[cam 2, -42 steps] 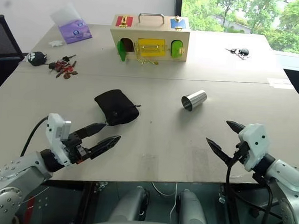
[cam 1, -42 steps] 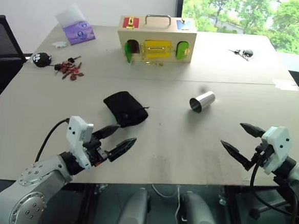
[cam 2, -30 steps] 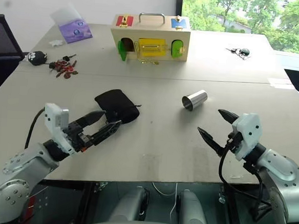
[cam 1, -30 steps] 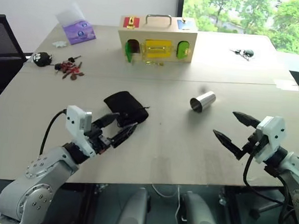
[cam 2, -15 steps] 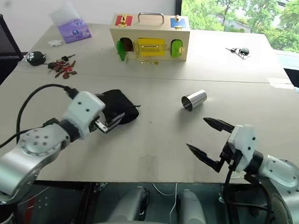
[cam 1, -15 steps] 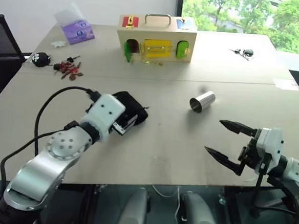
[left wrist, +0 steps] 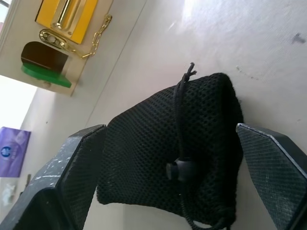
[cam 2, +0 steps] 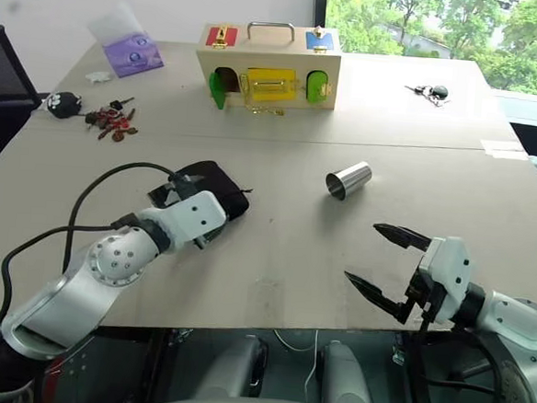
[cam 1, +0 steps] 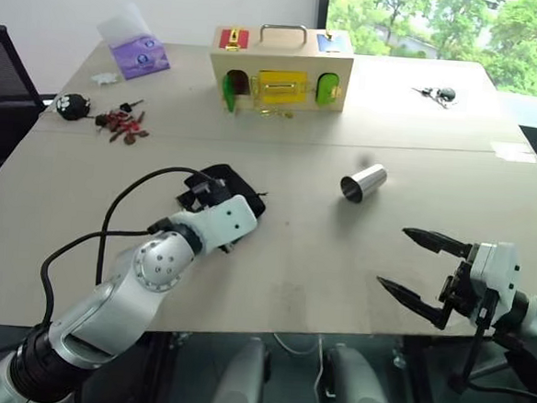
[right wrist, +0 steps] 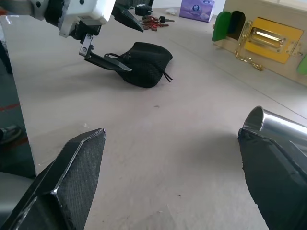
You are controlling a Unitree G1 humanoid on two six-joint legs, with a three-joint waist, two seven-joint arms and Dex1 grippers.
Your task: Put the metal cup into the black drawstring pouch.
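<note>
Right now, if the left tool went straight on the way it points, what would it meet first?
Most likely the black drawstring pouch: it lies directly ahead between the left tool's open fingers, though the remaining gap is hard to judge.

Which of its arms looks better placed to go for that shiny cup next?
Probably the right. The metal cup lies on its side ahead of the open right claw, while the open left claw is straddling the black drawstring pouch.

- My two head eyes are looking forward and down over the counter (cam 1: 356, 263) from above, sharing almost the same scene.
- My left wrist camera is sitting close over the black drawstring pouch (left wrist: 192, 143).
- My right wrist camera is looking low across the counter, sharing that pouch and catching the metal cup (right wrist: 280, 127).
</note>
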